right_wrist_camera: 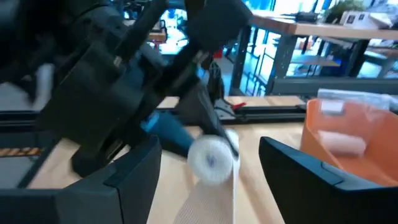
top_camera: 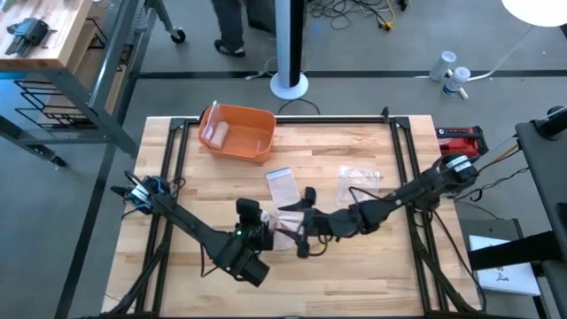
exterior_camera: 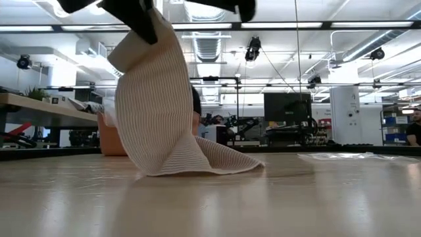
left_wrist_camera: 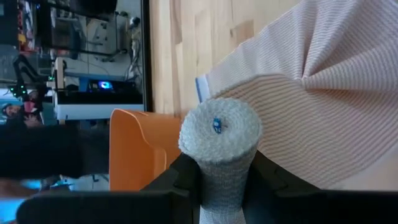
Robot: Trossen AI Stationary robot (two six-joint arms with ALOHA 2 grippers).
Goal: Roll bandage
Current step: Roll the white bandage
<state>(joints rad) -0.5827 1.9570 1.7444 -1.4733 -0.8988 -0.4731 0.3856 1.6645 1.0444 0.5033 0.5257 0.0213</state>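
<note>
**Bandage roll held by left gripper, tail on table**

We see the left gripper (left_wrist_camera: 219, 180) clenched on the bandage roll (left_wrist_camera: 219, 134), its long axis running across the fingers, end face toward the wrist camera. The loose strip (exterior_camera: 164, 112) hangs down and folds onto the table (exterior_camera: 276, 197). The right gripper (right_wrist_camera: 208, 180) stands released, facing the roll. Farther off sits the orange bin (top_camera: 237, 133).

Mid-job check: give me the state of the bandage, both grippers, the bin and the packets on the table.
bandage: partly rolled, loose tail draped onto the table
left gripper: shut on the roll
right gripper: open, facing the roll's end
orange bin: upright, holding a pale item
clear packet: lying flat
paper packet: lying flat
</note>
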